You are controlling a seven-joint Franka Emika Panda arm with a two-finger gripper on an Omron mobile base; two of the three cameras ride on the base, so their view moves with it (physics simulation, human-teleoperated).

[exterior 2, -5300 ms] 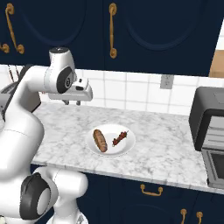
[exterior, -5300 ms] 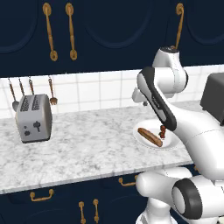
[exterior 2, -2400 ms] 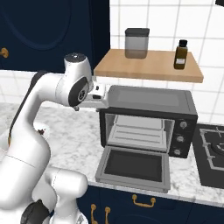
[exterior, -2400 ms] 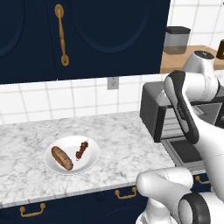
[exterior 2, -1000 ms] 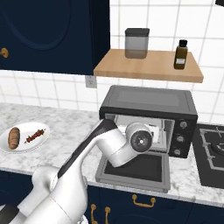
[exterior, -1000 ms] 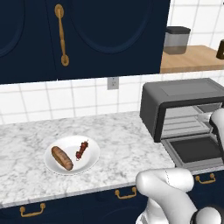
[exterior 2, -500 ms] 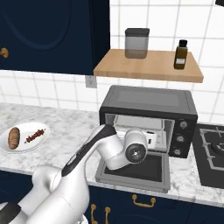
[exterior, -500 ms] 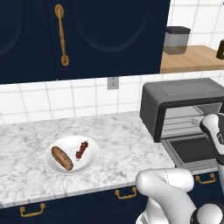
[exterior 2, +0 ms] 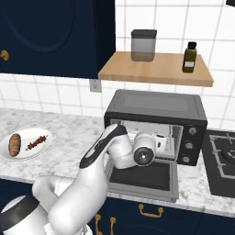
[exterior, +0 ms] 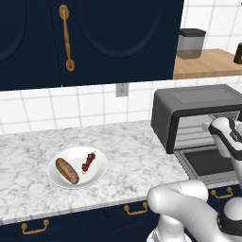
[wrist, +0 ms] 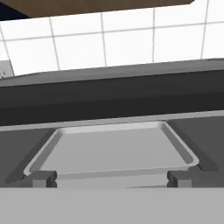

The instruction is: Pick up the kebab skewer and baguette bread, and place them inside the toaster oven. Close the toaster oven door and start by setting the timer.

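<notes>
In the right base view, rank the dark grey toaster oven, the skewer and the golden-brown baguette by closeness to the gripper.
1. Dark grey toaster oven: the gripper sits at its open mouth.
2. Kebab skewer: far left, on the white plate.
3. Golden-brown baguette: plate's outer left side, farthest.

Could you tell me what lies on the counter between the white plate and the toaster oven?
Only bare marble counter separates the plate from the toaster oven, seen in the left base view.

Marble counter [exterior: 132,156] across mid-frame, bearing a white plate [exterior: 98,177] at lower left and the toaster oven [exterior: 189,101] at right, door [exterior 2: 142,176] lowered.
</notes>
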